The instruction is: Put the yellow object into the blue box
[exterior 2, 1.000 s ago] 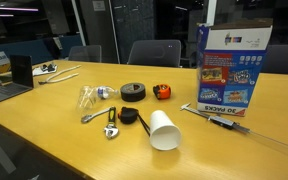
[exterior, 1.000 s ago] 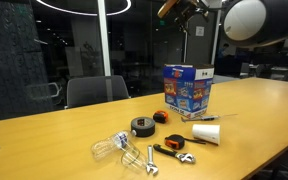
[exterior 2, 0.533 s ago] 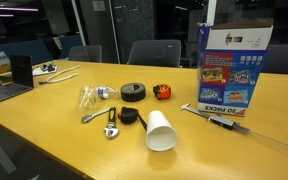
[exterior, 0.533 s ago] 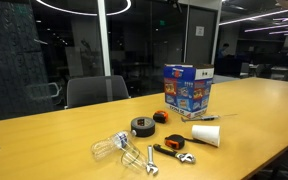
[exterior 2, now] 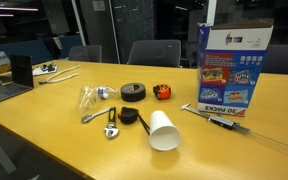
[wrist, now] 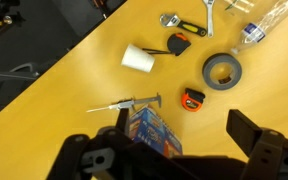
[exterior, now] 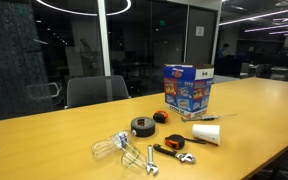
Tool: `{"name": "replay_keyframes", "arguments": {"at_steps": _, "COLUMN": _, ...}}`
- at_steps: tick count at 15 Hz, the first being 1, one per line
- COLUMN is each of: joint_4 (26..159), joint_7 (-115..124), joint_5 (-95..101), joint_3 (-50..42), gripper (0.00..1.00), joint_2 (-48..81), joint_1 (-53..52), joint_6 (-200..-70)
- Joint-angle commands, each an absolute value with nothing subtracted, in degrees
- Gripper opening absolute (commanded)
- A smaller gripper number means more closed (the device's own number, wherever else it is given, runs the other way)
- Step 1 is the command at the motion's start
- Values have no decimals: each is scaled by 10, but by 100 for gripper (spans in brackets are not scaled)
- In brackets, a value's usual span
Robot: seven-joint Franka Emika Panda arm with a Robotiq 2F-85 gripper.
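My arm has swung up out of the exterior view it hung over a second ago; nothing on the tabletop (exterior: 254,110) has shifted. In the wrist view my claw (wrist: 174,148) hovers high over the blue box (wrist: 149,128), jaws spread wide, gripping nothing. A yellow-and-black wrench handle shows on the table, so I can't judge the job done. Count: one box, one white cup (exterior 2: 164,130), one tape roll (exterior 2: 134,93), two wrenches (exterior: 172,150), one with a yellow-and-black handle.
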State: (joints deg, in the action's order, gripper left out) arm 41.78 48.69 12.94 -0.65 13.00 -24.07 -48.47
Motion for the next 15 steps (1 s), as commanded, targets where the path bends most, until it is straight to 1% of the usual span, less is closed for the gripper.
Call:
{"name": "replay_keyframes", "arguments": {"at_steps": 1, "joint_4": 554, "joint_7": 471, "joint_5": 9, "joint_3": -2, "gripper": 100, "joint_2": 55, "joint_1": -206, "joint_6": -541}}
{"name": "replay_keyframes", "arguments": {"at_steps": 6, "joint_4": 694, "joint_7": 456, "joint_5": -106, "joint_3": -16, "gripper": 100, "joint_2": 4, "joint_1": -182, "joint_6": -569}}
{"name": "replay_keyframes", "arguments": {"at_steps": 13, "joint_4": 904, "joint_7": 418, "joint_5": -92, "joint_3": -22, "gripper": 100, "joint_2": -76, "joint_1": -180, "joint_6": -628}}
{"name": "replay_keyframes", "arguments": {"at_steps": 14, "joint_4": 932, "joint_7": 415, "joint_5": -92, "joint_3": 17, "gripper": 100, "joint_2": -87, "joint_1": -139, "joint_6": -638}}
{"name": "replay_keyframes", "arguments": {"at_steps": 15, "joint_4": 964, "joint_7": 414, "joint_5": -94, "joint_3": 21, "gripper": 100, "joint_2": -100, "joint_1": -132, "joint_6": -650}}
